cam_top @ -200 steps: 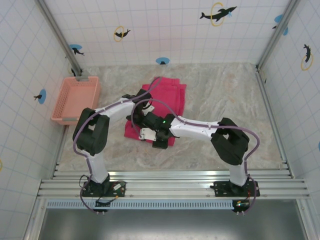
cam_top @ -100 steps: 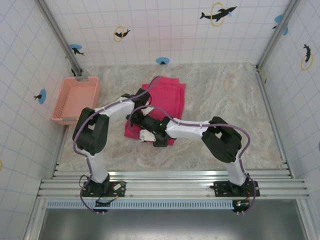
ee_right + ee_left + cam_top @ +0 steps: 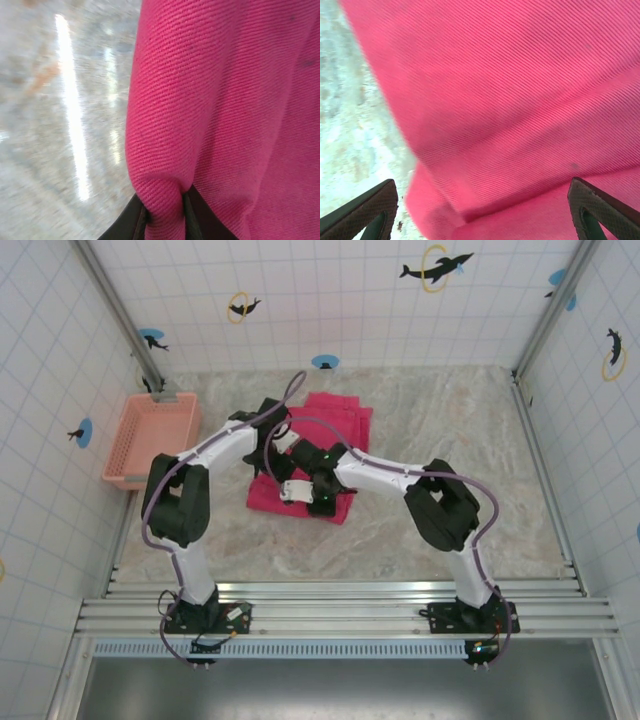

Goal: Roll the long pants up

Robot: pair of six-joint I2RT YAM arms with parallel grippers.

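The right end effector (image 3: 162, 216) pinches a fold of the bright magenta-pink cloth pants (image 3: 342, 425); the left end effector (image 3: 482, 210) is spread wide above them.

White tiled walls (image 3: 330, 300) (dolphin stickers (image 3: 437, 267)) surround a marbled tabletop (image 3: 450, 440).

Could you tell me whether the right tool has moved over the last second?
Yes. In the top view the right tool has shifted away from the near rail, toward the far wall, pinching the long pants.
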